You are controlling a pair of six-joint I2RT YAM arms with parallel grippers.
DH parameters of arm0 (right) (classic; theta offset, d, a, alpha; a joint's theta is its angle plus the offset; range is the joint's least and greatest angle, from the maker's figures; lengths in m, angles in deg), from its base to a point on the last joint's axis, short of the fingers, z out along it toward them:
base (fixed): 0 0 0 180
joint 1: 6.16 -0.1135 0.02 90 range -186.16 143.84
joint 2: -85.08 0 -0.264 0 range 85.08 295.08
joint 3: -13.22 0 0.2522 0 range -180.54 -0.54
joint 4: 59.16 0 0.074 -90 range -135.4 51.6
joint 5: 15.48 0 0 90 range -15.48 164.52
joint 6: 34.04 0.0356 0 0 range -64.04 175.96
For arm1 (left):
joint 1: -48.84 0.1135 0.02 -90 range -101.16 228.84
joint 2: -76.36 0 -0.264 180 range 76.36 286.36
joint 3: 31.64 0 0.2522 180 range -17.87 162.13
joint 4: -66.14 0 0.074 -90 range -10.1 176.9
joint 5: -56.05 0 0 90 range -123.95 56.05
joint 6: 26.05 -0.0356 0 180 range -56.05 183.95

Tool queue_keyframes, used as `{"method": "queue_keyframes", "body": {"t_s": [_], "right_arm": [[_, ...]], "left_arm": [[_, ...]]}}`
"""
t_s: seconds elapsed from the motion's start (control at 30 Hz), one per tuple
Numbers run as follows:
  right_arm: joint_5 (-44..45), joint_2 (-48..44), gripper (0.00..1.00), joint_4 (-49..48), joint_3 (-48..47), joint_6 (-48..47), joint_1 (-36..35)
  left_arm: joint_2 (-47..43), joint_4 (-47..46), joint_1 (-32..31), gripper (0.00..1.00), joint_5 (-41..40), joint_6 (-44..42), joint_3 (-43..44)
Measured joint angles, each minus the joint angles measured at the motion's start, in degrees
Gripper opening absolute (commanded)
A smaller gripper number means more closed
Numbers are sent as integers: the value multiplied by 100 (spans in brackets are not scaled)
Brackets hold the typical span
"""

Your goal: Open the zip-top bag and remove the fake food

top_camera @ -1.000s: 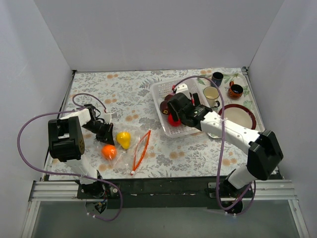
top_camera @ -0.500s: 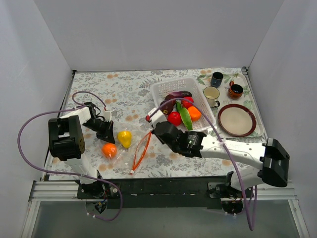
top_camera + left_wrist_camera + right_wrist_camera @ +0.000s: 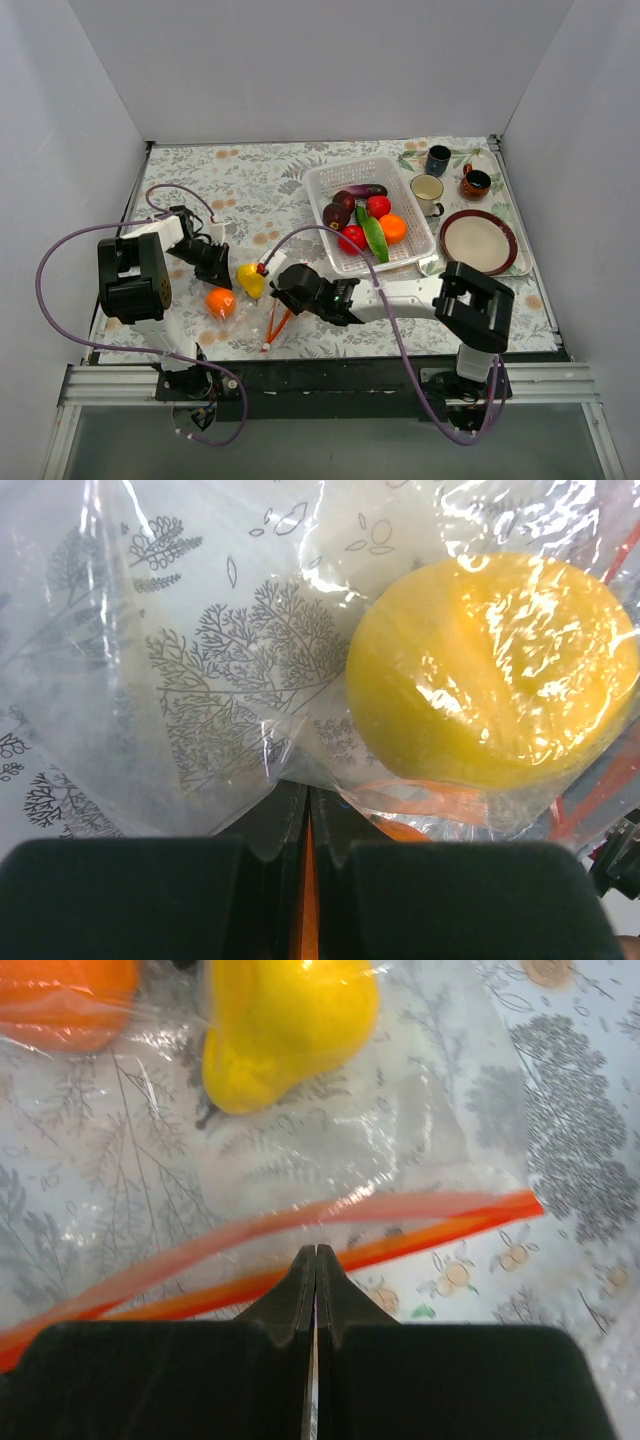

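From above, you see the zip-top bag (image 3: 250, 318) near the front-left corner of the bench (image 3: 250, 190), holding a yellow fruit (image 3: 250, 280) and an orange fruit (image 3: 220, 303), with the left jaws at its left side and the right jaws at its zip strip (image 3: 275, 325). Your left wrist view shows the left jaws pinched on the bag's film beside the yellow fruit. Your right wrist view shows the right jaws pressed together, tips at the strip.

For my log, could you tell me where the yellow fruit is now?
In the top view the yellow fruit lies inside the bag, left of centre, between the left claw and the right claw, beside the orange fruit.
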Motion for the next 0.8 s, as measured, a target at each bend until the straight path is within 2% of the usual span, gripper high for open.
{"method": "queue_keyframes", "body": {"t_s": [0.23, 0.3, 0.33, 0.37, 0.4, 0.47, 0.53, 0.63, 0.8], "right_arm": [[-223, 1060, 2, -245, -846, -109, 7], [-221, 1226, 17, -247, -1001, -179, 7], [-221, 1305, 28, -247, -1075, -201, 9], [-223, 1364, 51, -247, -1128, -219, 9], [-225, 1425, 62, -249, -1196, -267, 9], [-240, 1539, 78, -302, -1300, -334, 13], [-286, 1620, 88, -387, -1351, -398, 26], [-302, 1679, 94, -538, -1373, -455, 42], [-243, 1816, 95, -684, -1580, -485, 44]], "left_arm": [[0, 2, 0, 0, -2, -2, 0], [0, 2, 0, 0, -4, -2, 0], [0, 4, 0, 0, -4, -2, 0], [0, 4, 0, 0, -4, -2, 0], [0, 4, 0, 0, -2, -2, 0], [0, 7, 0, 0, -2, -2, 0], [0, 11, -2, 0, -2, -2, 0], [0, 26, -24, 0, -2, -4, 0], [0, 24, -120, 0, 0, -15, 0]]}}
